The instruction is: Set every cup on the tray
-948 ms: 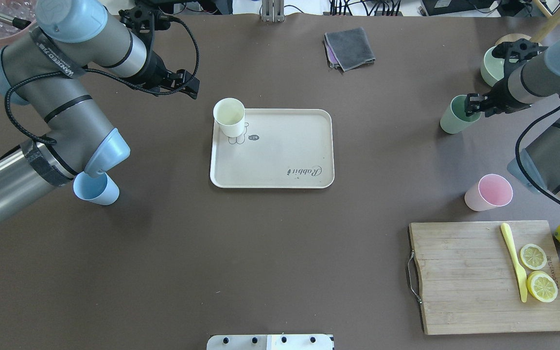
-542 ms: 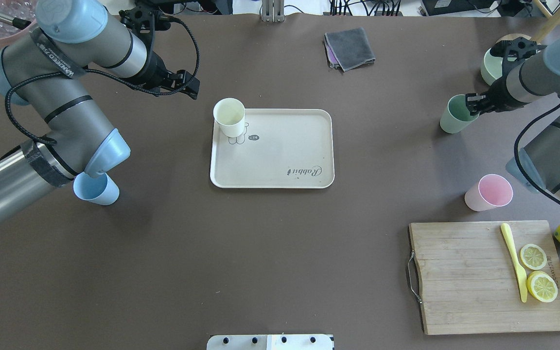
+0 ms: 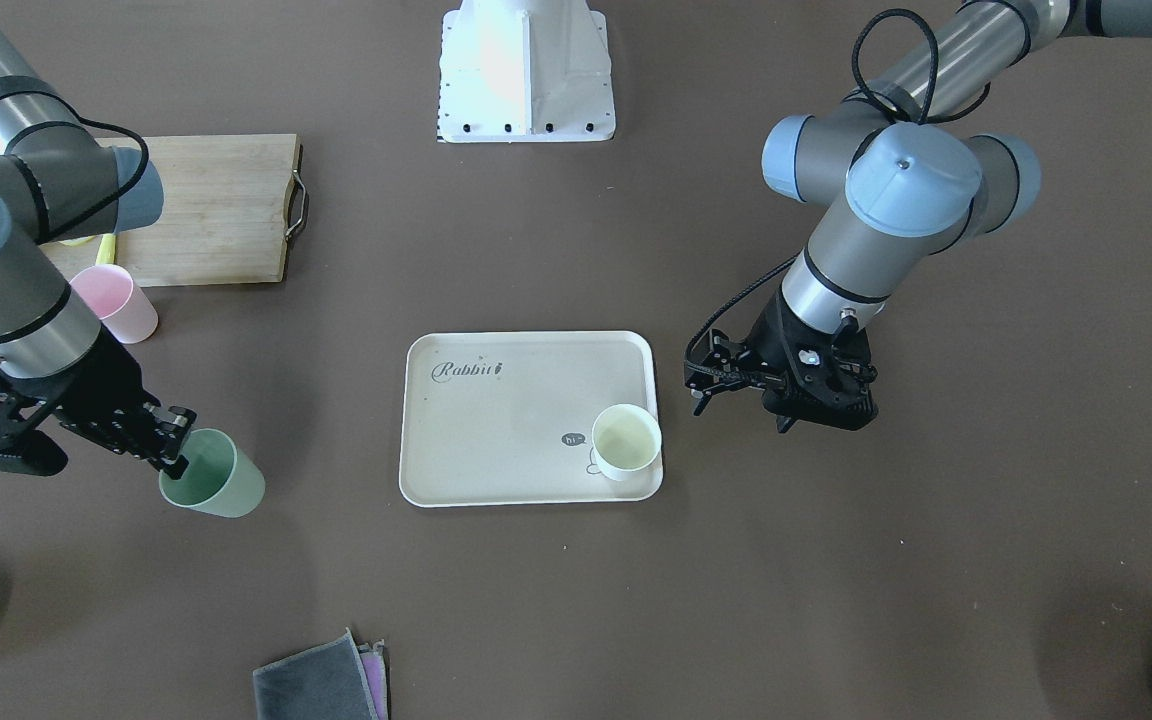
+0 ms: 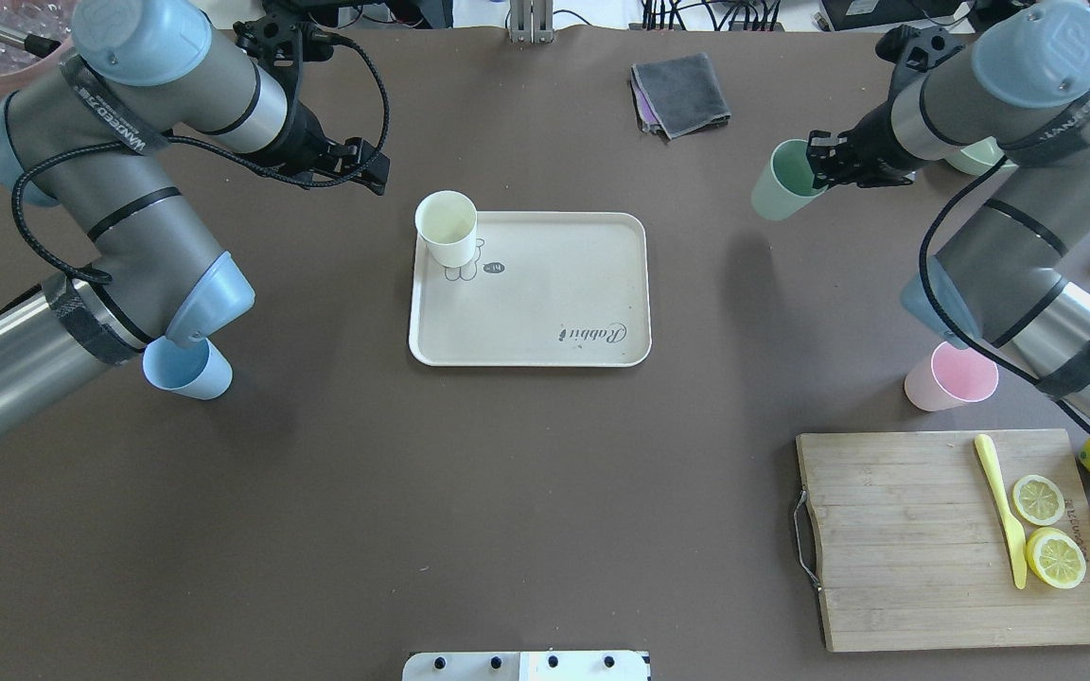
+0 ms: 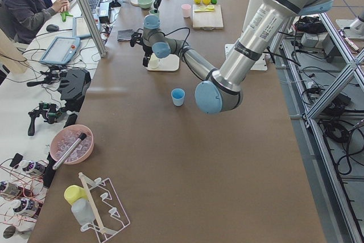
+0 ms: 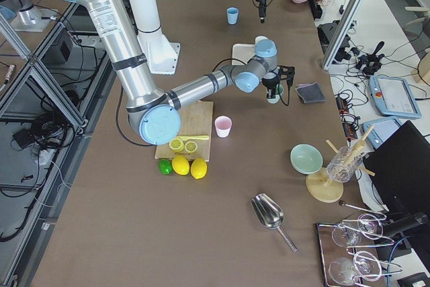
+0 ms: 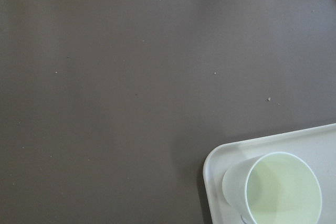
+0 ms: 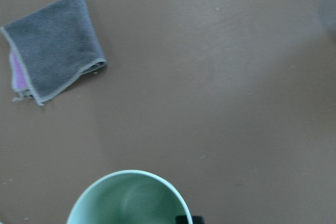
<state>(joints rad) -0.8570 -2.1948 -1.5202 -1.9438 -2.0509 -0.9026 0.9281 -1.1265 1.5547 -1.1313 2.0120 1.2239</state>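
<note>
now right gripper (image 4: 815, 172) pinches green cup (image 4: 776, 196) rim, held up to carry to tray (image 4: 545, 356). left gripper (image 4: 375, 178) empty by cream cup (image 4: 448, 232), fully open.

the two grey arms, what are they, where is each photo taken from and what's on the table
It is one robot with a left arm and a right arm at a table, each ending in a two-finger gripper. One picture looks down from behind the robot, one faces it, two look along the table from its ends, two come from wrist cameras. The right gripper pinches the rim of a green cup, lifted off the table. The left gripper is open beside the tray, where a cream cup stands. A blue cup and a pink cup stand on the table.
</note>
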